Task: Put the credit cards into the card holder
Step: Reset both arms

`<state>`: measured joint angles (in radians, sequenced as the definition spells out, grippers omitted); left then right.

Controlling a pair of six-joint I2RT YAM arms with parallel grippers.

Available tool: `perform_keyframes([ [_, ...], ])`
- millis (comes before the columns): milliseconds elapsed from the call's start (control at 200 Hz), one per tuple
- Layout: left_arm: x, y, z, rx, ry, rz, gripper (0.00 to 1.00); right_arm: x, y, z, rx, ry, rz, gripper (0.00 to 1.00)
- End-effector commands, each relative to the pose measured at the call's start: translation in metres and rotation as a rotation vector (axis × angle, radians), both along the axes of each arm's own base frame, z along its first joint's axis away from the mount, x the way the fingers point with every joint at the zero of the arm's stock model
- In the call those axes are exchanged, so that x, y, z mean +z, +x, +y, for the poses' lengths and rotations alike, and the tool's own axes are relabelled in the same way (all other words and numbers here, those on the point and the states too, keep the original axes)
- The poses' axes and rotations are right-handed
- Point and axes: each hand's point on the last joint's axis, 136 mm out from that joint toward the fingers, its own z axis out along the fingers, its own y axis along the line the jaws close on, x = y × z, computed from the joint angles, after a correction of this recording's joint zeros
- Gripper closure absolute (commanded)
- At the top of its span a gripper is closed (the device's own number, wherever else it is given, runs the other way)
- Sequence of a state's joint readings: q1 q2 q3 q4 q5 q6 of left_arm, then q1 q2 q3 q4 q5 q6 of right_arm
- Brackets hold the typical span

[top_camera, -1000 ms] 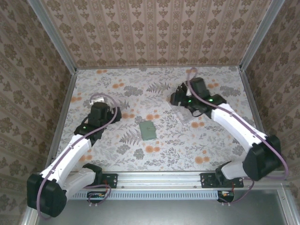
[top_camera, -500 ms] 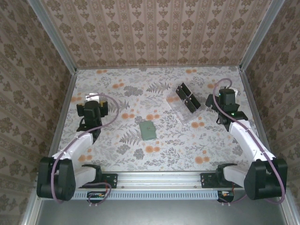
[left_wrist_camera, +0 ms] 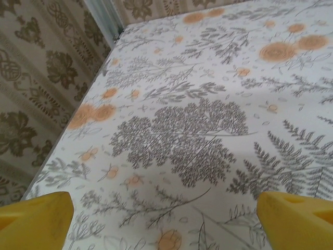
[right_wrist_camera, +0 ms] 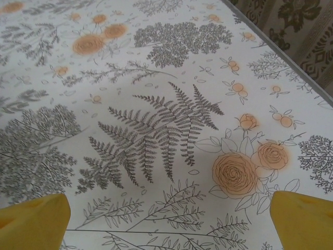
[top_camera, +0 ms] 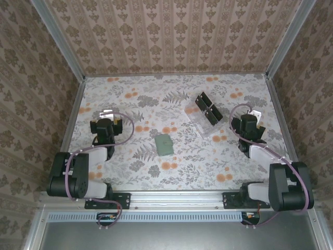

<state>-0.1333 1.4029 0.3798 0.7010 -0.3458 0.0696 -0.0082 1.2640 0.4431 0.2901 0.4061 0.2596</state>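
**Both grippers empty, no card picked up yet**

- Left gripper (top_camera: 106,117): jaws spread wide, nothing between them. On the left wrist view its yellow fingers (left_wrist_camera: 36,219) sit at the two bottom corners, with bare floral surface (top_camera: 171,88) between them. The arm is folded back close to the left edge.
- Right gripper (top_camera: 251,117): also spread wide and empty. Its yellow fingers (right_wrist_camera: 31,221) frame only printed fern and roses. It hangs close to the right edge, arm tucked in.
- Cards (top_camera: 208,107): black, lying on a clear tray (top_camera: 196,121) toward the far right of the surface, apart from both grippers. I cannot tell the exact count.
- Card holder (top_camera: 165,144): grey-green, flat, near the middle of the surface, a little toward the near edge. It is apart from the tray and nothing touches it.

Step, as I judge it: the first reach; no card looks loaded.

Next move: the right gripper is nearer the tray, so it looks the likelier one to go. Thin flat cards call for a pinch across one edge, taking one card only. The left gripper could steady the holder, whose opening I cannot make out.
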Motion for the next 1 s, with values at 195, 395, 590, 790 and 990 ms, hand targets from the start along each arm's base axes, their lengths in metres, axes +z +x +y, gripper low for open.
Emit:
perform_keyframes([
  [195, -0.004, 0.016, 0.003, -0.028, -0.067, -0.092, 0.00, 0.034, 0.038, 0.026, 0.220, -0.013, -0.313, 0.00],
  [395, -0.006, 0.020, 0.006, -0.031, -0.097, -0.074, 0.00, 0.010, 0.053, 0.050, 0.353, -0.022, -0.289, 0.01],
  [590, -0.007, 0.021, 0.008, -0.036, -0.109, -0.071, 0.00, 0.005, 0.058, 0.052, 0.361, -0.017, -0.229, 0.00],
  [790, -0.007, 0.021, 0.008, -0.037, -0.107, -0.072, 0.00, 0.006, 0.058, 0.057, 0.366, -0.051, -0.212, 0.00],
  [990, -0.007, 0.021, 0.008, -0.037, -0.109, -0.073, 0.00, 0.006, 0.058, 0.057, 0.367, -0.051, -0.212, 0.00],
])
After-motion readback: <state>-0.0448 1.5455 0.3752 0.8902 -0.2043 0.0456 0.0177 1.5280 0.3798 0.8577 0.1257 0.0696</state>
